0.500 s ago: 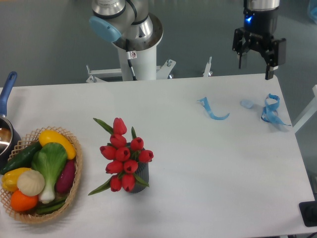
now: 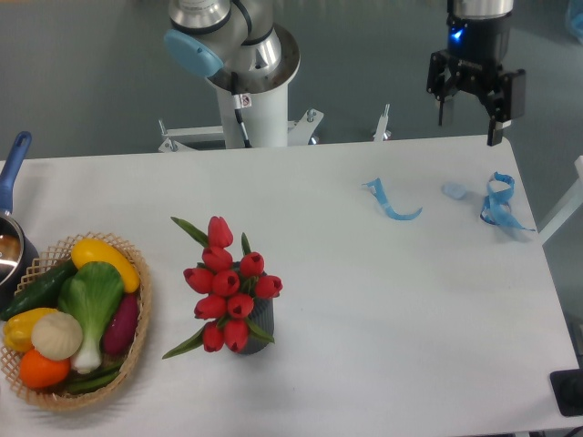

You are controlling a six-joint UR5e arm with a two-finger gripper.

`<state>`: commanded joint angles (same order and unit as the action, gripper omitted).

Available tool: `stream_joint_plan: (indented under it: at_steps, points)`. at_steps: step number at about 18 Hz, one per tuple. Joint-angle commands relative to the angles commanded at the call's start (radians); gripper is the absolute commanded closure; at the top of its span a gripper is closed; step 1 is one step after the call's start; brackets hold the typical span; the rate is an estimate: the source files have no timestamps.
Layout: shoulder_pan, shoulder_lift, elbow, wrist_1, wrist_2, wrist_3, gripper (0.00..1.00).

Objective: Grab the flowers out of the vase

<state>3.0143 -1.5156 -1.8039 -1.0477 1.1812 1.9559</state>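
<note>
A white table (image 2: pixel 383 300) holds red tulip flowers (image 2: pixel 228 287) standing in a dark vase (image 2: pixel 260 320), toward the table's front left. Beside them at the left edge sits a basket (image 2: pixel 137 341) of toy vegetables. The pincer (image 2: pixel 471 114) hangs released, fingers apart, above the table's far right corner, well apart from the flowers. Blue ribbons (image 2: pixel 496 205) lie below it.

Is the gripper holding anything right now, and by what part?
Nothing. The gripper hangs open above the table's far right corner; the flowers sit untouched in the vase.
</note>
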Motion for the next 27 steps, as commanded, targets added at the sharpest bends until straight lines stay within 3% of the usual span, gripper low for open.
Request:
stream_joint_plan:
  at_steps: [10,14,17,21,23,27]
  points:
    - [-0.071,-0.003,-0.092,0.006,-0.093,-0.285,0.00]
    - [-0.147,-0.020,-0.100,0.008,-0.126,-0.425,0.00]
    - [-0.179,-0.043,-0.103,0.008,-0.225,-0.503,0.00]
    - [-0.270,-0.103,-0.121,0.104,-0.354,-0.569,0.00]
    - [-0.279,-0.126,-0.123,0.118,-0.419,-0.623,0.00]
    - [-0.325,-0.161,-0.112,0.132,-0.433,-0.630,0.00]
